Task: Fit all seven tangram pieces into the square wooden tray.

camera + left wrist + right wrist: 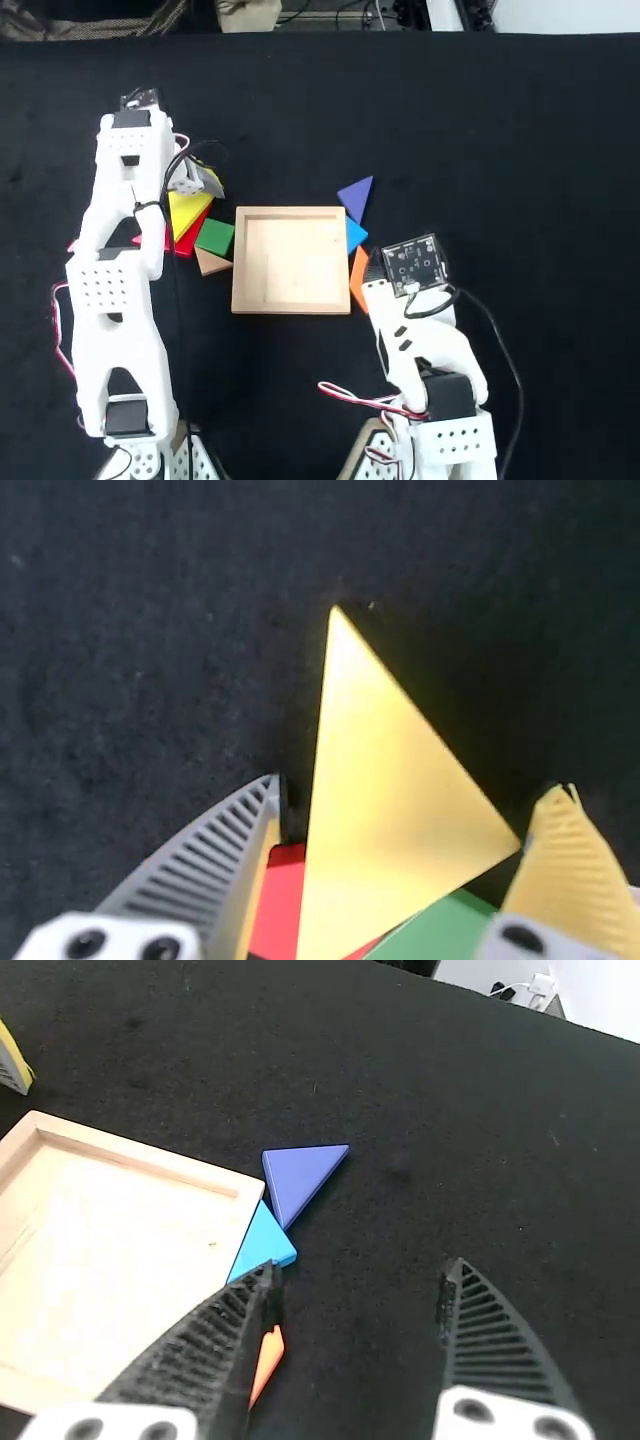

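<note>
The square wooden tray (292,298) (140,1163) is empty at the table's middle. On its left lie a yellow triangle (186,208) (380,780), a red piece (187,241) (278,895), a green square (215,237) (440,930) and a tan triangle (210,262). My left gripper (196,180) (415,785) is open, low over the yellow triangle, with a finger on each side of it. Along the tray's right side sit a dark blue triangle (357,196) (300,1174), a light blue triangle (355,235) (262,1246) and an orange piece (358,278) (266,1360). My right gripper (385,270) (355,1310) is open well above the cloth beside the orange piece.
Black cloth (500,150) covers the whole table, with wide free room at the back and right. Both arm bases (130,400) stand at the front edge. Cables (350,398) trail by the right arm's base.
</note>
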### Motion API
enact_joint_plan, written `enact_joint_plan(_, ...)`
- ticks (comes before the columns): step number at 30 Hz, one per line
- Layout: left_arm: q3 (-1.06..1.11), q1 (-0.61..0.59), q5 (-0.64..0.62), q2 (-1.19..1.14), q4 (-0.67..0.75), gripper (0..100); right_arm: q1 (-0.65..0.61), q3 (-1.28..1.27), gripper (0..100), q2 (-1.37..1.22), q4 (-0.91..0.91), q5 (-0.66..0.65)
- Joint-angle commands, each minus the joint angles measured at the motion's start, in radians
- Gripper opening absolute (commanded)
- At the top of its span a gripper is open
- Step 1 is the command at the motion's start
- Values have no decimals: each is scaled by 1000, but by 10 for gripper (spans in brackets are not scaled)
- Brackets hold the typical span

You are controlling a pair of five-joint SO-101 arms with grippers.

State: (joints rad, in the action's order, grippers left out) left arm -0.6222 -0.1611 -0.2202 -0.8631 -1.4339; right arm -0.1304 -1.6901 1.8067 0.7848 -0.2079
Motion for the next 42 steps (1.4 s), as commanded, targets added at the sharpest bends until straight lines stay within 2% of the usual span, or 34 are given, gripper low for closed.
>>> enact_joint_plan(1,-99,19,6,0,9,372,-18,5,262,56,6,-9)
enact_joint_plan(24,-91,15,8,0,-48,370,-18,5,262,56,6,-9)
enact_joint_plan(30,-93,13,9,0,-48,275,-18,5,262,56,6,-9)
enact_joint_plan(42,-91,12,9,2,-51,271,-18,5,262,56,6,-9)
